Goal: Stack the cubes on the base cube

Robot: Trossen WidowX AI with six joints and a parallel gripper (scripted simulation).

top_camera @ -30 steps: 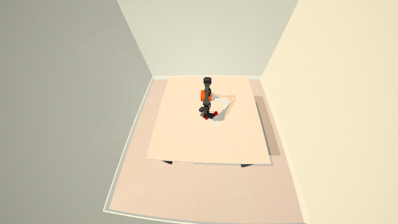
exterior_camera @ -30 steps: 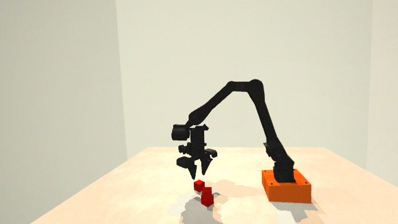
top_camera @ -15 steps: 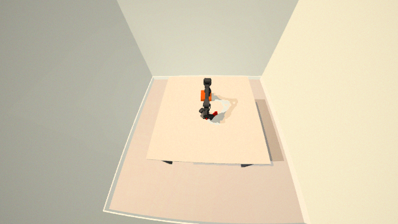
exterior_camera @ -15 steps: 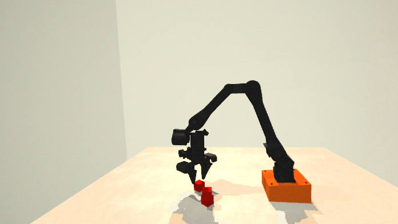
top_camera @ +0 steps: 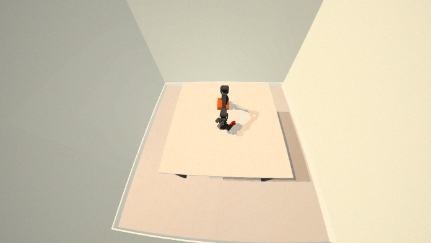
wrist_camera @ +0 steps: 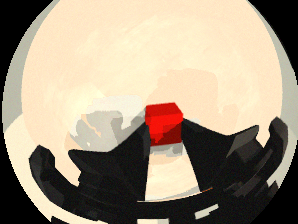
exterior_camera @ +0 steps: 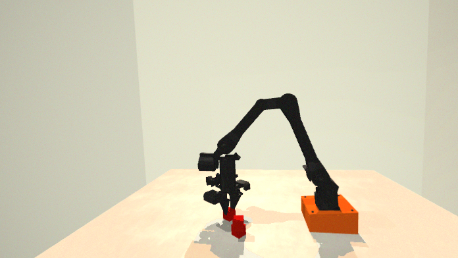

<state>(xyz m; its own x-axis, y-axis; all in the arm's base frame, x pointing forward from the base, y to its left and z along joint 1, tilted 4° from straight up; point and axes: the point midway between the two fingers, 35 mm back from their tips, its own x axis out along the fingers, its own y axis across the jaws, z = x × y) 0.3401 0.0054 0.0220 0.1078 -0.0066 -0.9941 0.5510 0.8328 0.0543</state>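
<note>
One loose red cube is on or just above the table, level as far as I can see. My gripper points down over it, its fingertips against two opposite sides, shut on it. In the top view only a speck of this cube shows. The red base cube stands beside it, nearer to the exterior view. The other loose red cube sits on top of the base cube, over part of it. In the top view those two merge into one red patch. The wrist view does not show them.
The orange arm base stands on the table behind the cubes, on the right in the exterior view. The arm arches over the space between. The stack of base cube and loose cube is close beside the gripper. Shadows lie around the cubes.
</note>
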